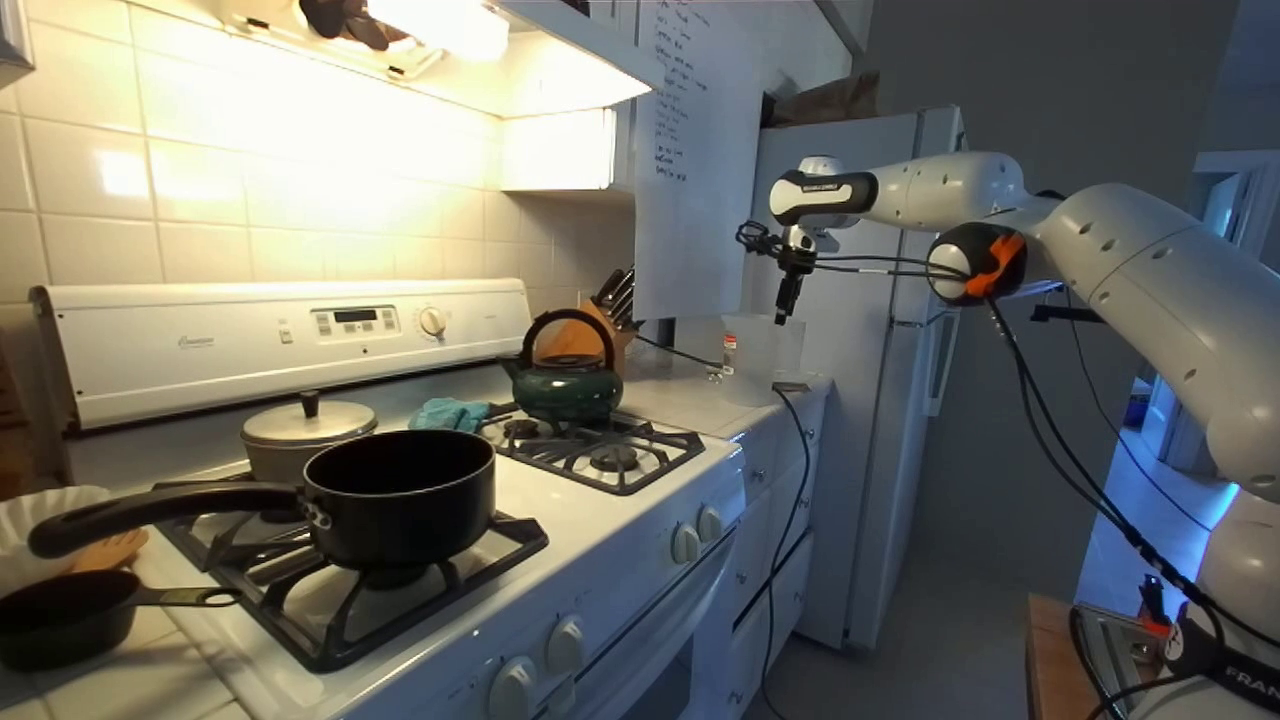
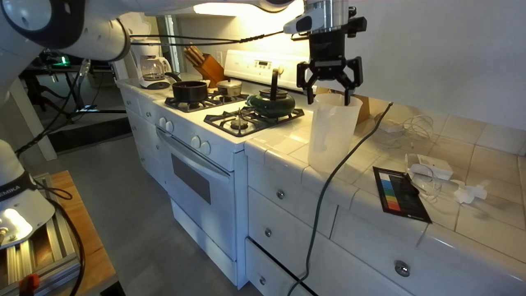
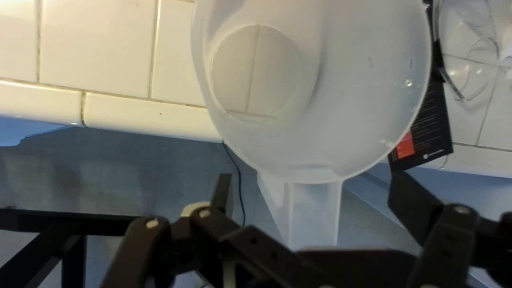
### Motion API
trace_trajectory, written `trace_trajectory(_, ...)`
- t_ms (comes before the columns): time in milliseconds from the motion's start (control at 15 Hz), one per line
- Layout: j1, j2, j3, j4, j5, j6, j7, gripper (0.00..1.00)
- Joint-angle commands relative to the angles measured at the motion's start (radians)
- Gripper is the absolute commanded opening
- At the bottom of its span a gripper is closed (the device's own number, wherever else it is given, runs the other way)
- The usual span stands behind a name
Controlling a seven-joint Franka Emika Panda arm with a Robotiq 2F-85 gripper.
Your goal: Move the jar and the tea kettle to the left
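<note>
The jar is a tall translucent white pitcher (image 2: 332,139) on the tiled counter beside the stove. It also shows in an exterior view (image 1: 762,362) and, from above, in the wrist view (image 3: 360,104). Its handle (image 3: 314,216) points toward my gripper. My gripper (image 2: 328,100) is open above the pitcher's rim, with its fingers pointing down. In the wrist view the fingers (image 3: 310,200) stand apart on both sides of the handle, not touching it. The dark green-black tea kettle (image 1: 567,392) sits on the stove's burner grate nearest the pitcher; it also shows in an exterior view (image 2: 271,106).
A black long-handled pot (image 1: 400,500) and a lidded silver pot (image 1: 310,440) stand on the stove's other burners. A knife block (image 1: 580,335) stands behind the kettle. A black cable (image 2: 328,185) hangs past the pitcher. A colour card (image 2: 400,195) lies on the counter.
</note>
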Motion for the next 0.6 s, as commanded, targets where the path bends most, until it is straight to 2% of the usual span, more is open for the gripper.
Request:
trace_trajectory(0, 0.055, -0.066, -0.053, 0.004, -0.069, 0.003, 0.019, 1.0)
trace_trajectory(133, 0.075, -0.091, -0.052, 0.013, -0.077, 0.02, -0.055, 1.0)
trace_trajectory(533, 0.124, -0.132, 0.024, 0.004, -0.044, 0.038, -0.35, 1.0)
